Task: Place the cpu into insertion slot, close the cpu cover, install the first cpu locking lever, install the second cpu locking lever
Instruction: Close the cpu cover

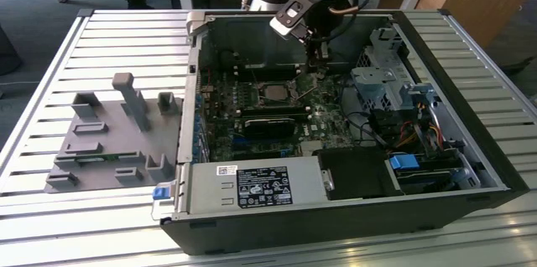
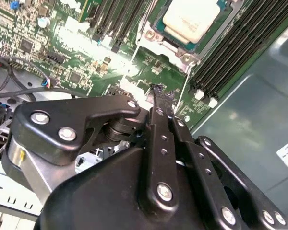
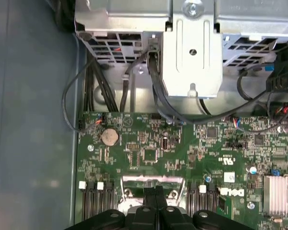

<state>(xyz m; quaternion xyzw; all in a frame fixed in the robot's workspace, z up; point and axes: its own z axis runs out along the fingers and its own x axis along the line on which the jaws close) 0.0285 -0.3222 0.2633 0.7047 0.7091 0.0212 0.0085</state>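
Jaws clenched, fingertips point(image 2: 158, 96) pressed together with nothing between them. They hover just above the motherboard point(image 2: 153, 69), near one corner of the insertion slot point(image 1: 275, 93). Your cpu point(image 2: 192, 17) sits in the slot with the cpu cover point(image 2: 151, 33) lying around it. Can't tell whether either locking lever is latched.

Risks, my read:
- The tips are close to the memory slots point(image 2: 230, 52) and small board parts. Any sideways slip scrapes them.
- A thin lever can skid off shut tips and spring back.
- If the cover isn't flat, forcing a lever loads the chip unevenly and could damage the socket contacts.
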